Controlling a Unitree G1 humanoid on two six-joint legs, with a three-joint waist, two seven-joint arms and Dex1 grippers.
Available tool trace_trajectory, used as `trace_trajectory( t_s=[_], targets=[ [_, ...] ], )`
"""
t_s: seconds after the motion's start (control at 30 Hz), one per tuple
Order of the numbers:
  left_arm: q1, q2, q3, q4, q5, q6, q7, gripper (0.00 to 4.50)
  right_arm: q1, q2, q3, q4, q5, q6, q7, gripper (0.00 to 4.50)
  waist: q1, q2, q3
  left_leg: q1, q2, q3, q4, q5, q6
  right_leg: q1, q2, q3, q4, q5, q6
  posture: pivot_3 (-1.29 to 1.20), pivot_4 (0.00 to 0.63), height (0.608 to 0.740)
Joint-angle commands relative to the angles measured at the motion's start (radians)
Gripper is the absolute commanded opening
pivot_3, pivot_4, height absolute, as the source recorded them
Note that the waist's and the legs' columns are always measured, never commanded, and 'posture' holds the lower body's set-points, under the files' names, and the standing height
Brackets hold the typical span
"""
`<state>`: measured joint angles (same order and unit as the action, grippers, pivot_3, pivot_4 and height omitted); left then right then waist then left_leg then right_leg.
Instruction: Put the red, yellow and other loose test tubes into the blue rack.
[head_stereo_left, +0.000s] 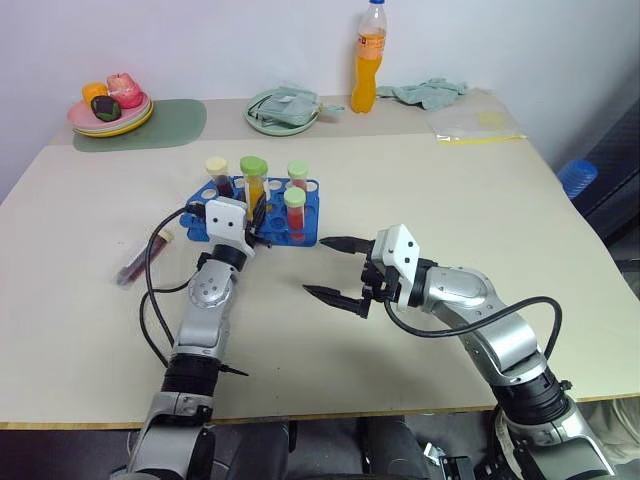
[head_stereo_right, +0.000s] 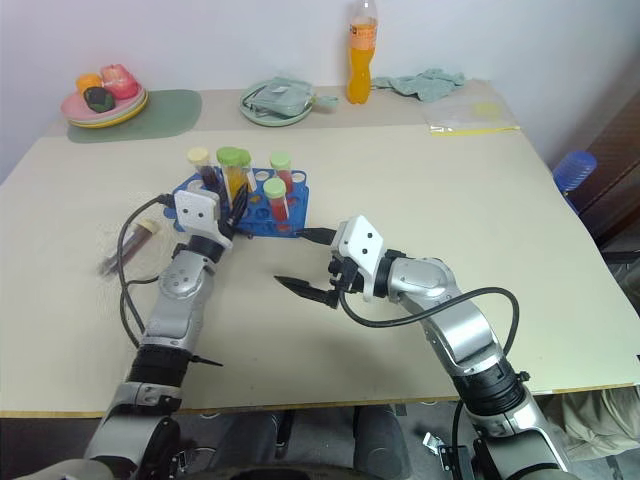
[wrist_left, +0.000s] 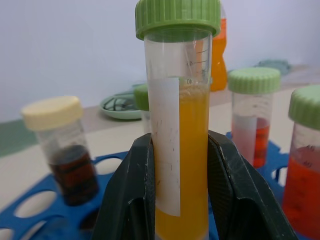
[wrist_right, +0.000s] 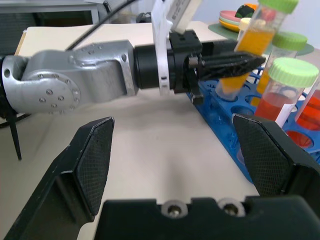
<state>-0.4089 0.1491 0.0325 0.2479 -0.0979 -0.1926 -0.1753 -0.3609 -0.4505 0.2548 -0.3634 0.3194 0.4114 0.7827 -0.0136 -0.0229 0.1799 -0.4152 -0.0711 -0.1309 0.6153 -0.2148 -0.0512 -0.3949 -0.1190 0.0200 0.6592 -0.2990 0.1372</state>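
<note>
The blue rack (head_stereo_left: 310, 225) stands mid-table with several capped tubes upright in it: two with red liquid (head_stereo_left: 295, 215) and one dark with a cream cap (head_stereo_left: 217, 175). My left gripper (head_stereo_left: 260, 216) is shut on a green-capped yellow tube (wrist_left: 182, 150), which it holds slightly tilted over the rack's near middle holes. Whether the tube's lower end sits in a hole is hidden. Off to the rack's left, a loose dark-red tube (head_stereo_left: 140, 258) lies flat on the table. My right gripper (head_stereo_left: 335, 269) hovers open and holds nothing, just right of the rack's near corner.
Along the back edge are a plate of fruit (head_stereo_left: 110, 110) on a green mat (head_stereo_left: 165, 125), a green plate with a cloth (head_stereo_left: 283, 110), an orange drink bottle (head_stereo_left: 368, 60), a crumpled cloth (head_stereo_left: 430, 92) and a plastic bag (head_stereo_left: 478, 125). A black cable (head_stereo_left: 155, 290) loops beside my left arm.
</note>
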Motion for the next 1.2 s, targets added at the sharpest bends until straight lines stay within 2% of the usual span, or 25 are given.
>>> trace_trajectory(
  t_s=[0.03,0.33,0.5,0.53,0.6,0.7,0.77,0.8,0.9,0.97,1.07,1.2],
  targets=[
    [-0.017,-0.009,0.016,0.013,-0.02,-0.034,-0.018,0.82,0.007,0.0,-0.023,-0.052,0.011,0.003,-0.009,4.19,0.0,0.0,0.0,0.0,0.0,0.0,0.0,0.0,0.0,0.0,0.0,0.0,0.0,0.0,0.0,0.0,0.15,0.74],
    [0.008,-0.022,0.016,0.013,0.011,-0.055,0.0,0.82,0.009,-0.002,-0.025,-0.059,0.011,0.007,-0.013,4.19,0.001,0.0,0.0,0.0,0.0,0.0,0.0,0.0,0.0,0.0,0.0,0.0,0.0,0.0,0.0,0.0,0.15,0.74],
    [0.022,-0.016,0.034,-0.028,-0.001,-0.058,0.009,3.38,0.008,-0.003,-0.02,-0.06,0.009,0.006,-0.009,4.19,-0.001,0.0,0.0,0.0,0.0,0.0,0.0,0.0,0.0,0.0,0.0,0.0,0.0,0.0,0.0,0.0,0.15,0.74],
    [0.028,-0.009,0.046,-0.061,-0.008,-0.049,0.013,3.77,0.008,-0.003,-0.02,-0.061,0.009,0.006,-0.009,4.19,-0.002,0.0,0.0,0.0,0.0,0.0,0.0,0.0,0.0,0.0,0.0,0.0,0.0,0.0,0.0,0.0,0.15,0.74],
    [0.045,0.013,0.085,-0.157,-0.053,-0.008,0.009,3.77,0.008,-0.004,-0.021,-0.063,0.009,0.007,-0.009,4.19,0.0,0.0,0.0,0.0,0.0,-0.001,0.0,0.0,0.0,0.0,0.0,0.0,0.0,0.0,0.0,0.0,0.15,0.74],
    [0.089,0.106,0.199,-0.375,-0.189,0.129,-0.016,3.77,0.014,-0.006,-0.025,-0.066,0.014,0.012,-0.008,4.19,-0.012,0.0,0.0,0.0,0.001,-0.002,0.0,0.0,0.0,-0.001,0.0,0.001,0.0,0.0,0.0,0.0,0.15,0.74],
    [0.122,0.181,0.26,-0.447,-0.263,0.226,-0.043,3.77,0.016,-0.005,-0.025,-0.063,0.02,0.013,-0.003,4.19,-0.013,0.0,0.0,0.0,0.001,-0.003,-0.001,0.0,0.0,-0.002,0.001,0.001,0.002,0.0,0.0,0.0,0.15,0.74],
    [0.133,0.223,0.302,-0.471,-0.317,0.288,-0.059,3.77,0.014,-0.003,-0.024,-0.061,0.022,0.013,0.0,4.19,-0.014,0.0,0.0,0.0,0.002,-0.003,-0.001,0.0,0.0,-0.003,0.001,0.001,0.003,0.0,0.0,0.0,0.15,0.74],
    [0.123,0.347,0.42,-0.479,-0.453,0.444,-0.091,4.46,0.007,0.001,-0.019,-0.052,0.024,0.01,0.009,4.19,-0.006,0.0,0.0,0.001,0.001,-0.002,-0.001,0.0,0.0,-0.001,0.001,0.001,0.002,0.0,0.0,0.0,0.15,0.74],
    [0.105,0.432,0.463,-0.444,-0.513,0.547,-0.128,4.46,0.001,0.004,-0.016,-0.043,0.025,0.005,0.017,4.19,0.0,0.0,0.0,0.001,0.001,-0.003,0.0,0.0,0.0,0.0,0.001,0.001,0.002,0.0,0.0,0.0,0.15,0.74],
    [0.082,0.529,0.468,-0.362,-0.555,0.69,-0.178,4.46,-0.008,0.013,-0.01,-0.03,0.021,-0.001,0.025,4.19,0.001,0.0,0.0,0.001,0.0,-0.003,0.0,0.0,0.0,0.001,0.001,0.0,0.002,0.0,0.0,0.0,0.15,0.74],
    [0.043,0.695,0.325,-0.246,-0.453,0.885,-0.229,4.46,-0.017,0.024,-0.005,-0.017,0.014,-0.008,0.029,4.19,-0.006,0.0,0.0,0.002,0.001,-0.002,-0.001,0.0,0.0,0.001,0.001,0.0,0.002,0.0,0.0,0.0,0.15,0.74]
  ],
)
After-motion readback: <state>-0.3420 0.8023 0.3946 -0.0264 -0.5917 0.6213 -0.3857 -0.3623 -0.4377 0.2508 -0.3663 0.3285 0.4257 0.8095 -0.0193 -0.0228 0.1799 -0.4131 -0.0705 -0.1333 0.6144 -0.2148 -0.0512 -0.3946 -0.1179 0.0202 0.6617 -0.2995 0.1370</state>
